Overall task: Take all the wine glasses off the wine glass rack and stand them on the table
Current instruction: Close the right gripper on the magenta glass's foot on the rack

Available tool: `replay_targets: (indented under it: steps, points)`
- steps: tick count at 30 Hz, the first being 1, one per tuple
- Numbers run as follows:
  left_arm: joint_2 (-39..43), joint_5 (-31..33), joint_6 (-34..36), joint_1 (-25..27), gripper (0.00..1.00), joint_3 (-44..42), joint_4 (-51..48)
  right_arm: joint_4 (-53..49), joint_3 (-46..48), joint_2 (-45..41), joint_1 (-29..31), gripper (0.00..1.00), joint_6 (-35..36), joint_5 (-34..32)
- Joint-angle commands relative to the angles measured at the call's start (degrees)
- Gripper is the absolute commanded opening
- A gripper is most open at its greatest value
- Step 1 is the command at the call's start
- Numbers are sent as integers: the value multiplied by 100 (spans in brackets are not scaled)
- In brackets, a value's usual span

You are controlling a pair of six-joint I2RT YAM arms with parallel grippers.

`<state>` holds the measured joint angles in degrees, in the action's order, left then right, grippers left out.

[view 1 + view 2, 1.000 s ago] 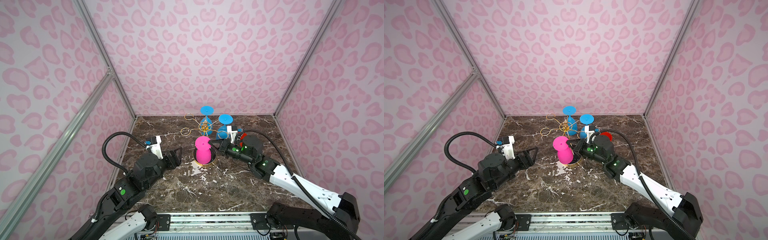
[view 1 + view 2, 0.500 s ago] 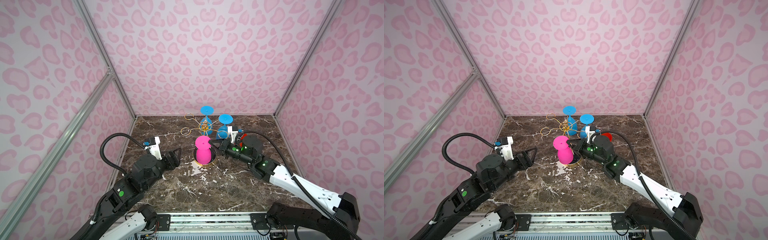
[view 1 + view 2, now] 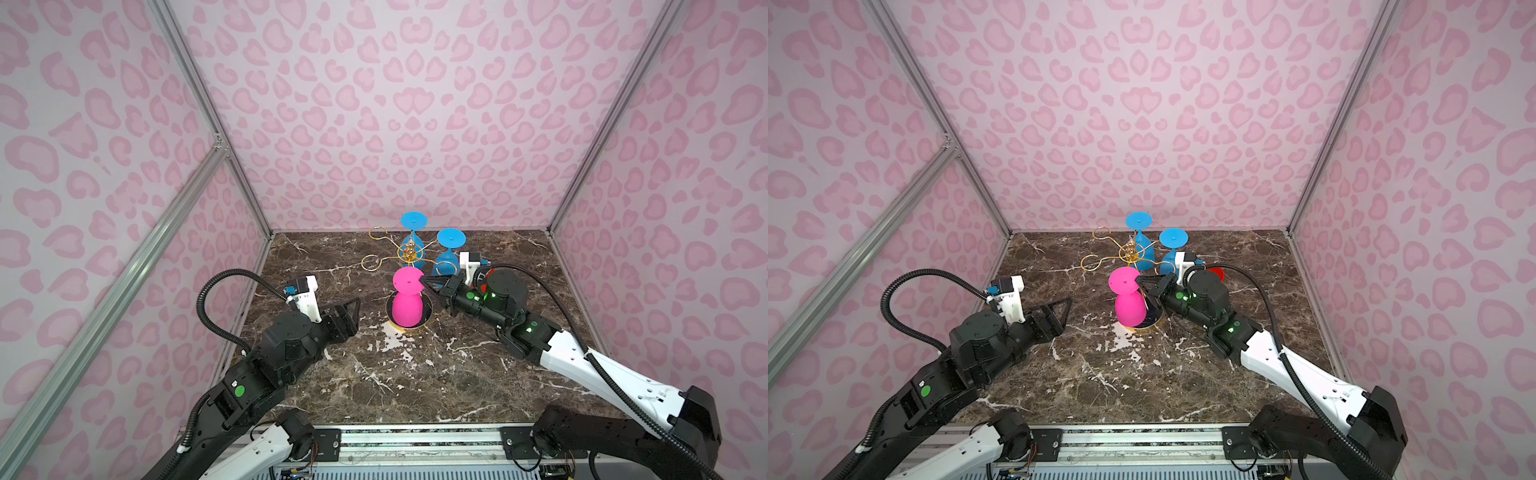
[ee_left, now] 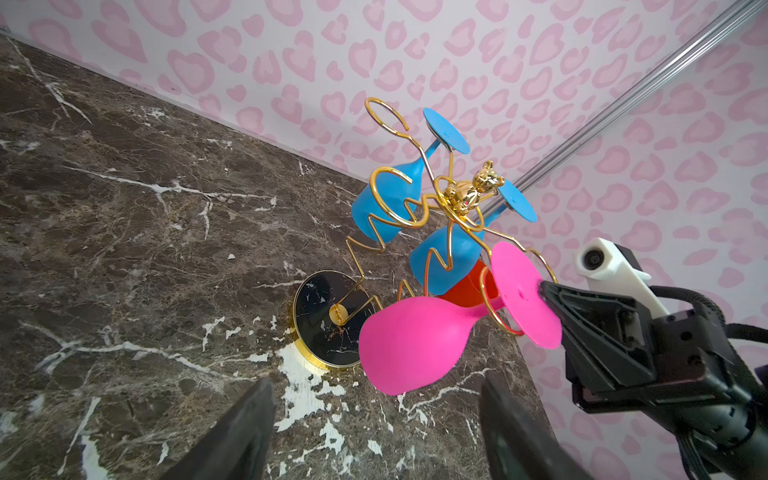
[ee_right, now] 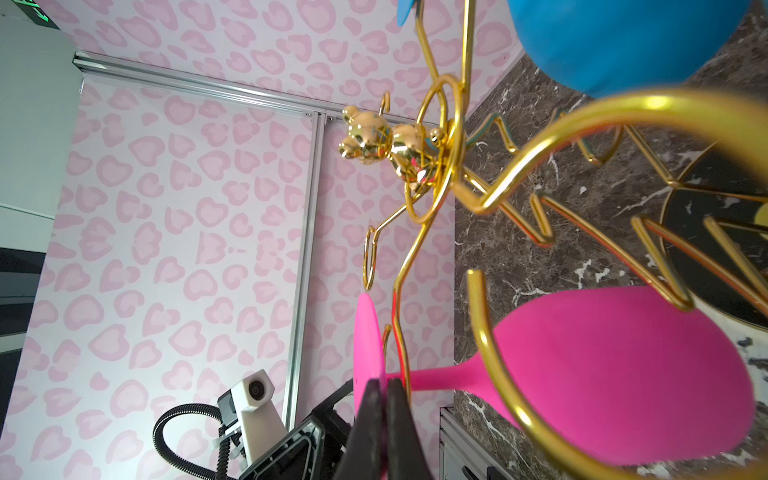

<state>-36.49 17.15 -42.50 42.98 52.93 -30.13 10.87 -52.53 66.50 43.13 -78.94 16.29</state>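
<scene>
A pink wine glass [image 3: 406, 308] [image 3: 1128, 308] hangs upside down from a looped arm of the gold wire wine glass rack [image 3: 409, 253] [image 3: 1128, 252], its bowl over the round black base [image 4: 328, 320]. My right gripper [image 3: 424, 282] [image 3: 1140, 281] is shut on the rim of the glass's flat foot; the right wrist view shows its jaws [image 5: 384, 386] pinching the foot's edge, with the stem [image 5: 432, 376] running through the gold loop. My left gripper [image 3: 353, 309] [image 3: 1065, 309] [image 4: 378, 380] stands open and empty, left of the glass [image 4: 411, 345].
Two blue glasses [image 3: 413, 220] [image 3: 451, 240] hang on the rack's far arms. A red thing [image 3: 1217, 273] [image 4: 469, 286] sits behind my right wrist. Bare loops [image 3: 376, 232] stick out to the left. Pink walls close in the marble table [image 3: 415, 374].
</scene>
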Motion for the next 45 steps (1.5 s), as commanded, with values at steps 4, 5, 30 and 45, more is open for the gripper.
replay_targets:
  steps: [4,5,30,45]
  points:
    - [63,92,-100,-7,79,-37,51,222,-128,60,37,0,-63,-124]
    - [64,91,-101,0,79,-36,48,216,-150,72,43,0,-52,-132]
    - [256,140,-101,-3,79,-54,-45,179,-379,276,142,0,-30,-570]
    - [309,133,-74,-2,79,-56,-55,126,-555,403,230,0,25,-719]
